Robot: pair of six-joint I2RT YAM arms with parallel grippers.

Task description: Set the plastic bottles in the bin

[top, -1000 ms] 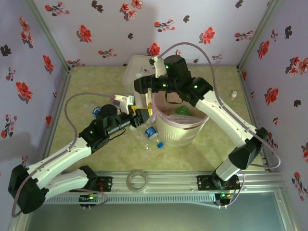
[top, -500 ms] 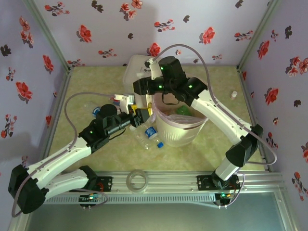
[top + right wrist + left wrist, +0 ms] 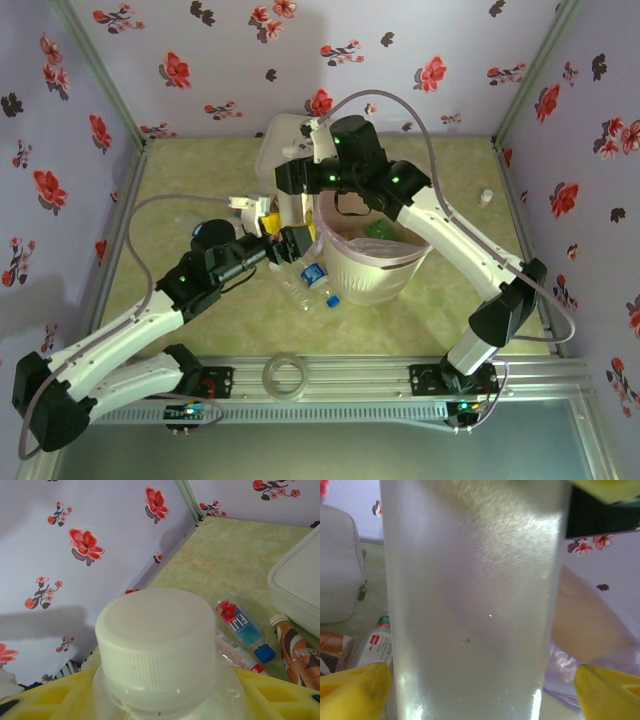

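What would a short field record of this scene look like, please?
left gripper: open around a clear bottle, beside the bin
right gripper: shut on the same white-capped bottle, near the white box
in bin: green bottle
on table: blue-capped bottle, left of the bin

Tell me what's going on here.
The plastic bottles are being put into the round cream-white bin with a pink liner. The right arm's fingers grip a clear plastic bottle with a white cap near the bin's far-left rim. The left arm's fingers stand wide either side of the same clear plastic bottle beside the bin. A green bottle already lies inside.
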